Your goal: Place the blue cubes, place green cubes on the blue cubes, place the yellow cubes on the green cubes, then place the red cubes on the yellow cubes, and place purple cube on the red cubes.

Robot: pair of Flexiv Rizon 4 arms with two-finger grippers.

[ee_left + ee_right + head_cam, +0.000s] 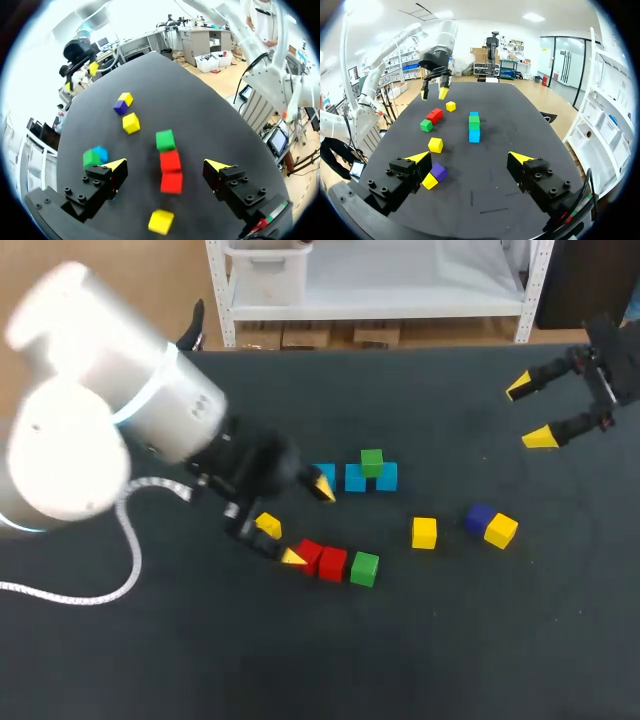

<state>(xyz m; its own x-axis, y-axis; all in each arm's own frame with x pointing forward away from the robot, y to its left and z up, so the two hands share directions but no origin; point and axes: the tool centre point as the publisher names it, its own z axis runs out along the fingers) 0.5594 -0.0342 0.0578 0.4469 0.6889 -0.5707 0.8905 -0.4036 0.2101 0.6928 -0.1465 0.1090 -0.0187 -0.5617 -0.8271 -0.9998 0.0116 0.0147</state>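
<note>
The cubes are judged light, rigid and smooth-faced, best taken across two opposite flat sides. A loose green cube is seen close beside the red cubes, just right of the left gripper, which is spread wide and empty. The right gripper, far right, is likewise wide and empty. The blue cubes are set mid-table. The dark table appears matte, and room is left at the green cube's near and far faces.

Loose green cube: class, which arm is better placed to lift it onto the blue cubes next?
Left. The left gripper hangs open by the red cubes, with the loose green cube just beyond them; the right gripper, also open, is much farther away.
</note>
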